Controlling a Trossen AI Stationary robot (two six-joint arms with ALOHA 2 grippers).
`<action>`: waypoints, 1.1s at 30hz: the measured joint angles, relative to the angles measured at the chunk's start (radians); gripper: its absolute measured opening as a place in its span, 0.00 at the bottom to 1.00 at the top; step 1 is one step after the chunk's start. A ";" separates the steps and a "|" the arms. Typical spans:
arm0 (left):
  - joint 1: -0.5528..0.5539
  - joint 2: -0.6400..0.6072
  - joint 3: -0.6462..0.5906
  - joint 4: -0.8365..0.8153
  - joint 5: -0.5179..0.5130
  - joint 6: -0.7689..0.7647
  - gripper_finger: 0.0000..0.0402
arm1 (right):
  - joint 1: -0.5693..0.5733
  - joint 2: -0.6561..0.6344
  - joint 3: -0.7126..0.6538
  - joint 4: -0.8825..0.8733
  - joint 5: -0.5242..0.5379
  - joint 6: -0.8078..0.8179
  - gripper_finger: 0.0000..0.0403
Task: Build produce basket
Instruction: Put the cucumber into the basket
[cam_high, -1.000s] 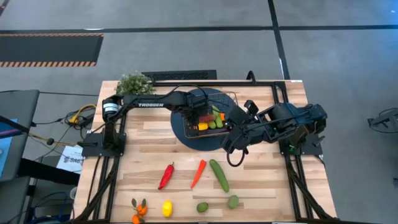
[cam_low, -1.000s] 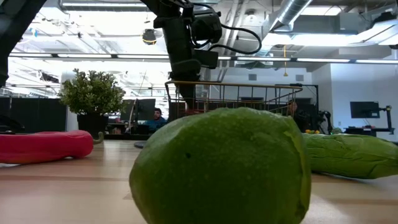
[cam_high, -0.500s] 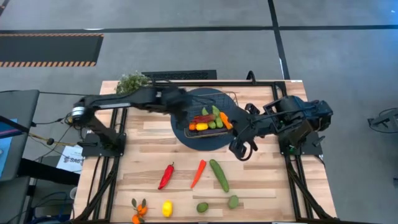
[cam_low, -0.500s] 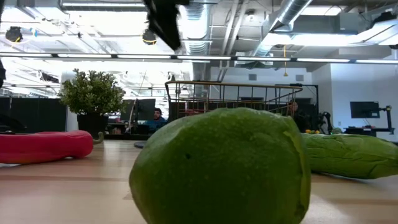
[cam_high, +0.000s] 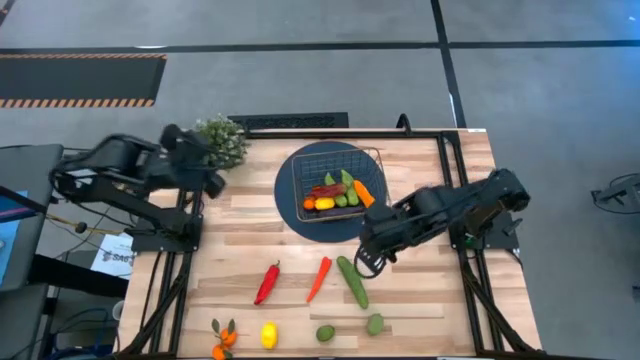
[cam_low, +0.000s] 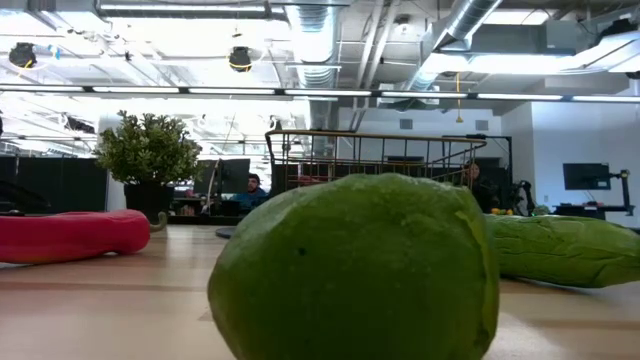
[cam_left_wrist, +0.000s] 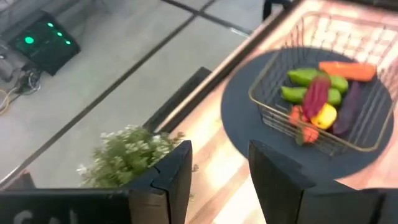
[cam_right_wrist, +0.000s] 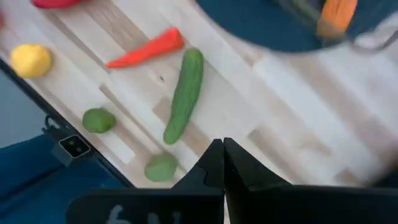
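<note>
Nearby: potted plant (cam_high: 219, 137) by L gripper (cam_left_wrist: 219, 171); blue disc (cam_high: 330, 222) under basket (cam_high: 335, 160).

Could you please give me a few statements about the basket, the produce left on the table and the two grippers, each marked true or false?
1. The basket sits on a dark blue disc. True.
2. The basket is empty. False: it holds several pieces of produce.
3. A cucumber lies on the table between the orange pepper and the right gripper. True.
4. The right gripper is clamped on a lime. False: its fingers are shut on nothing, above bare table.
5. The left gripper hovers over the basket. False: it is beside the potted plant, open and empty.
</note>
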 joint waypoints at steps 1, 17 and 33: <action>-0.010 -0.023 0.000 -0.018 -0.016 -0.018 0.36 | 0.005 0.005 -0.012 0.012 -0.010 0.032 0.03; -0.028 -0.202 -0.179 -0.024 -0.035 -0.038 0.36 | 0.006 0.245 -0.029 0.219 -0.177 0.174 0.03; -0.028 -0.202 -0.208 0.024 -0.015 0.002 0.36 | -0.034 0.420 -0.028 0.310 -0.273 0.059 0.43</action>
